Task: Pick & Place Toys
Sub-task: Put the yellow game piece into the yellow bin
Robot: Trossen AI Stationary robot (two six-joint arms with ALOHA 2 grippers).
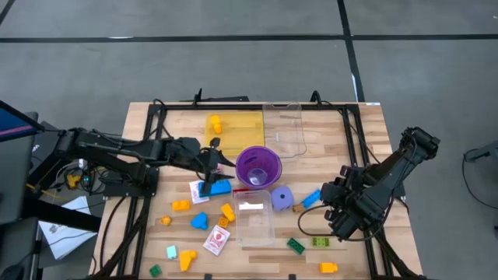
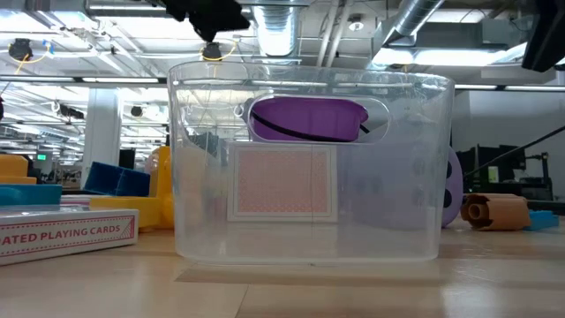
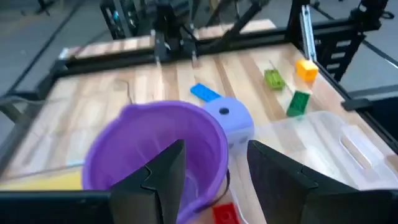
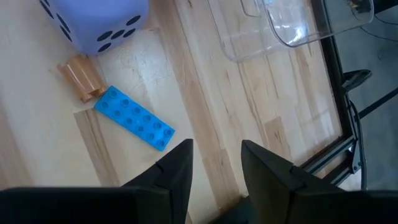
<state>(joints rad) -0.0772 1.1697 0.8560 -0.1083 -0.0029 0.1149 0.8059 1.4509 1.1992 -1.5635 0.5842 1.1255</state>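
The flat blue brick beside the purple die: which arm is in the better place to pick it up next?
Probably the right. The right gripper is open above bare wood, close to the flat blue brick and the purple die. The left gripper is farther off, beside the purple cup.

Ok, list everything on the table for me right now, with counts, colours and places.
Cup: one, purple, table centre.
Die: one, purple, right of the cup.
Trays: clear near front centre; clear and yellow at back.
Bricks: roughly a dozen, yellow, orange, blue, green, scattered along the front; one yellow in the yellow tray.
Card boxes: three, white-red, two front left, one behind the clear front tray.
Left claw: open, beside the cup.
Right claw: open, near a blue brick.
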